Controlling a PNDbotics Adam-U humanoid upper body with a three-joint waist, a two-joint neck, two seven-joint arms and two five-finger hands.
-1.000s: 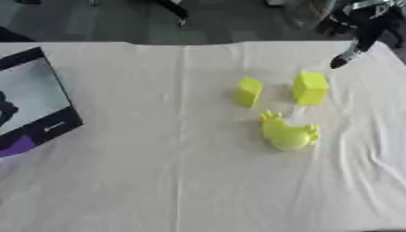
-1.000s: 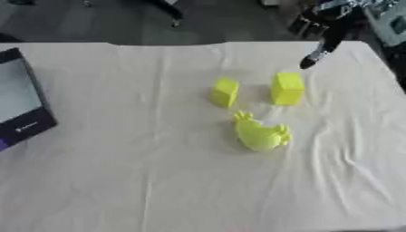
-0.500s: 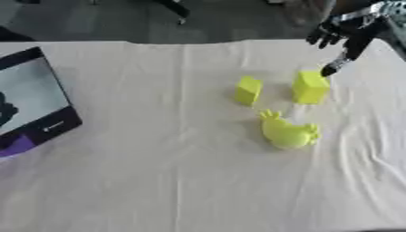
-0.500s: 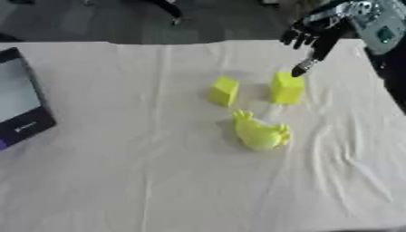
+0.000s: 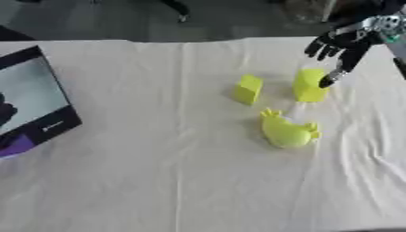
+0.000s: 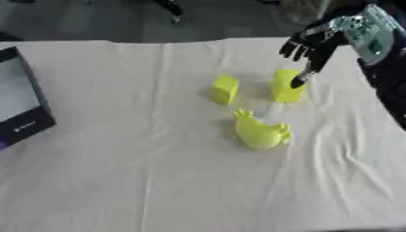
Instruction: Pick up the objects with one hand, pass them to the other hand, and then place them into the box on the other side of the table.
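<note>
Overhead, right hand [image 5: 342,44], fingers spread, one fingertip at taller yellow block [image 5: 309,85].

Lab or office setting, cloth-covered table [image 5: 119,181], grey floor [image 5: 103,20], chair base [image 5: 178,8] behind

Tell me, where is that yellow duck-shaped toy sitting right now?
The yellow duck toy lies on the white tablecloth right of centre, just in front of the two yellow blocks.
</note>
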